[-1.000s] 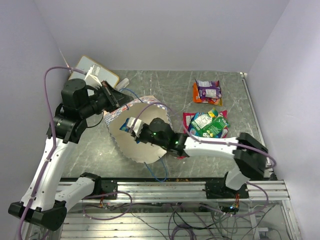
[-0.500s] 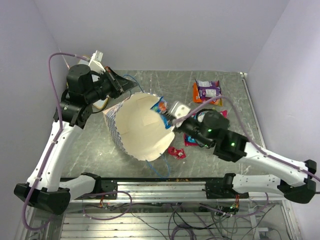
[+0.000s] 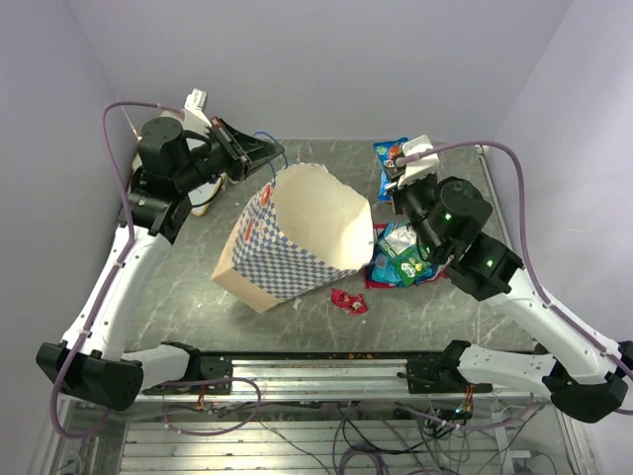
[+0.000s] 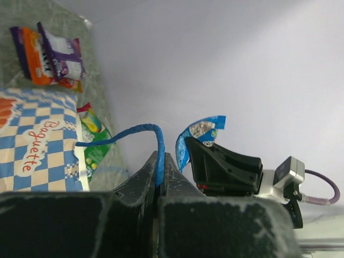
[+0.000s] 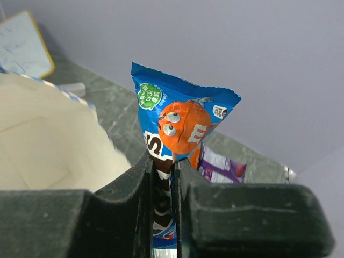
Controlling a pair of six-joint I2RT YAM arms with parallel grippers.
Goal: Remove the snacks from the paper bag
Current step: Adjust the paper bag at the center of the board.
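The paper bag point(image 3: 287, 247) lies tilted on the table, its open mouth facing up and right. My left gripper point(image 3: 274, 150) is shut on the bag's blue cord handle point(image 4: 156, 141) and holds it up above the bag's far rim. My right gripper point(image 3: 394, 163) is shut on a blue snack packet point(image 5: 181, 121) and holds it in the air to the back right of the bag. Green packets point(image 3: 406, 252) lie on a red-pink one point(image 3: 374, 269) right of the bag. A small red packet point(image 3: 348, 300) lies in front. A purple and orange packet point(image 4: 54, 51) lies at the back.
A wooden-framed whiteboard point(image 5: 24, 43) lies at the back left, behind my left arm. The table's right edge point(image 3: 499, 228) runs near the snack pile. Purple walls close in the left, back and right.
My right gripper has come out of the bag with the blue packet and risen to the back right. My left gripper has pulled the handle up and back, and the bag has tipped more upright.
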